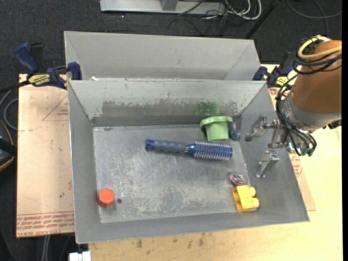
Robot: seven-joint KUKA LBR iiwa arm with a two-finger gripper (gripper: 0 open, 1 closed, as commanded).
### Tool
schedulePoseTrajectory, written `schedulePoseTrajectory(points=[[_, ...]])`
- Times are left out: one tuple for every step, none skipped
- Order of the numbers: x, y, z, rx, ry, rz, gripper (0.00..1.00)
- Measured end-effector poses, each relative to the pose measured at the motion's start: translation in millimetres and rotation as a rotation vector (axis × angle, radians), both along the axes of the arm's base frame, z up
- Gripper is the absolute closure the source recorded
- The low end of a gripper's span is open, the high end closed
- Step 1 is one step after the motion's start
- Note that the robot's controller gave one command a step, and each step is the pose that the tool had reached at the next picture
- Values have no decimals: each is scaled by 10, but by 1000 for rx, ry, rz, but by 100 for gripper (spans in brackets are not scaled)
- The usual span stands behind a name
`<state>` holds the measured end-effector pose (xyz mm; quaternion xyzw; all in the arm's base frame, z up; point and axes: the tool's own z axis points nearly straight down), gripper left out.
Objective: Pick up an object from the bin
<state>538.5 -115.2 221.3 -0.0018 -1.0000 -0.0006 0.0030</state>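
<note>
We see the end effector (254, 154) at the bin's (163, 99) 3 o'clock side, fingers apart, nothing between them, touching nothing we can make out. Nearest things: small purplish piece (237, 178) and yellow block (246, 197) at its 7 o'clock, green cup (217, 127) at 10, blue hairbrush (188, 148) at 9.

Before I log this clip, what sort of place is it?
Probably a robotics lab's bin-picking station: a grey metal bin holding a blue hairbrush, a robot arm reaching in, cables behind.
</note>
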Motion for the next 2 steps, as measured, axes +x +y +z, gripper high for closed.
schedulePoseTrajectory(points=[[556, 672, -1487, -1, -10, 142, 0], [583, 1100, -1194, 2, -12, 180, 0]])
